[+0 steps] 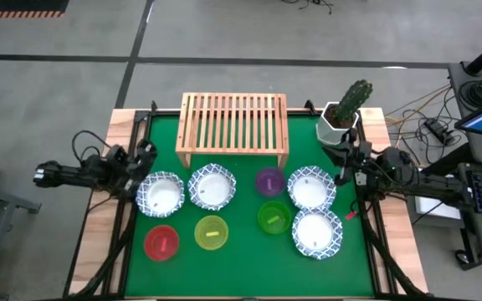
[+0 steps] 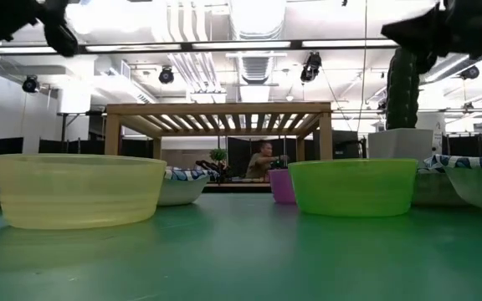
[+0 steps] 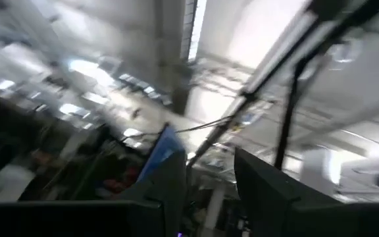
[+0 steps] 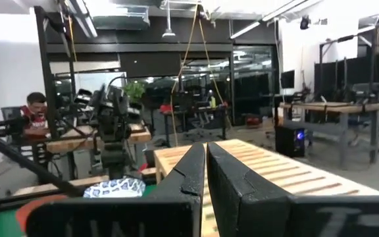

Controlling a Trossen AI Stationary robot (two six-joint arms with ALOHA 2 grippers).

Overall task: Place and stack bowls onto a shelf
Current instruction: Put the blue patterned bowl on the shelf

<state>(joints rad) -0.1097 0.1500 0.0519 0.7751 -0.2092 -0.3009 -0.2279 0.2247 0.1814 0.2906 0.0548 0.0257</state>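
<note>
Bowls, eight of them, sit on the green table in front of the shelf, whose slatted top carries nothing. Going from my left: my left pincer hangs over the table's left edge, just beside the first white bowl; its fingers stand apart with a gap between them in my left wrist view. In front of that white bowl lies the red bowl. Next comes the second white bowl, with the yellow bowl in front of it. Then the purple bowl and, nearer the front, the green bowl. Further right, the third white bowl sits behind the fourth white bowl, the two nearly touching. My right pincer hovers at the table's right edge beside the third white bowl, its fingers pressed together on nothing. The cactus pot stands at the back right corner, beside the shelf.
</note>
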